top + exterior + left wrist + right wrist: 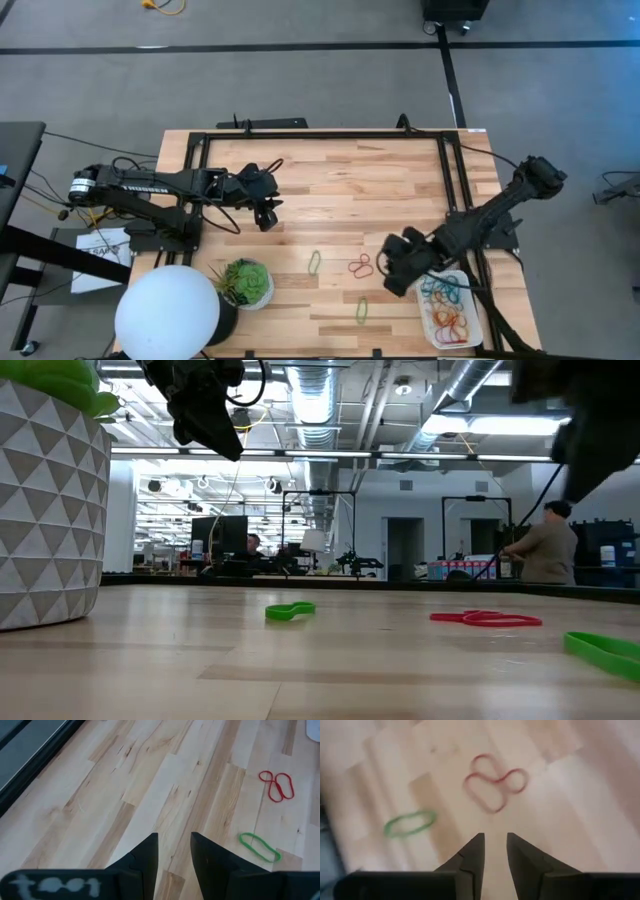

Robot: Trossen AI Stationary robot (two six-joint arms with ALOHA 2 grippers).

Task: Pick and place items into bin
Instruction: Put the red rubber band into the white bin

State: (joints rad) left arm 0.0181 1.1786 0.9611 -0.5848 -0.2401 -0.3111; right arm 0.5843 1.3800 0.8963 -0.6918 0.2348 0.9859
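Items: three rubber-band loops lie loose on the wooden table (330,200) — a red twisted band (360,266) nearest the right arm, a green band (314,262) beside it towards the plant, and a second green band (362,309) nearer the front edge.
Bin: the white bin (476,322) sits at the table's front right corner and already holds a tangle of red, teal and yellow bands.
Right gripper (494,851): hovers above the table between the bin and the red twisted band, fingers a narrow gap apart with nothing between them; it looks lined up on that band as its likely next pick.
Left gripper (266,212): waits over bare wood at the table's left, fingers slightly apart and empty, clear of the working side.
Bystanders: a potted plant (247,283) and a white ball lamp (167,313) stand at the front left.
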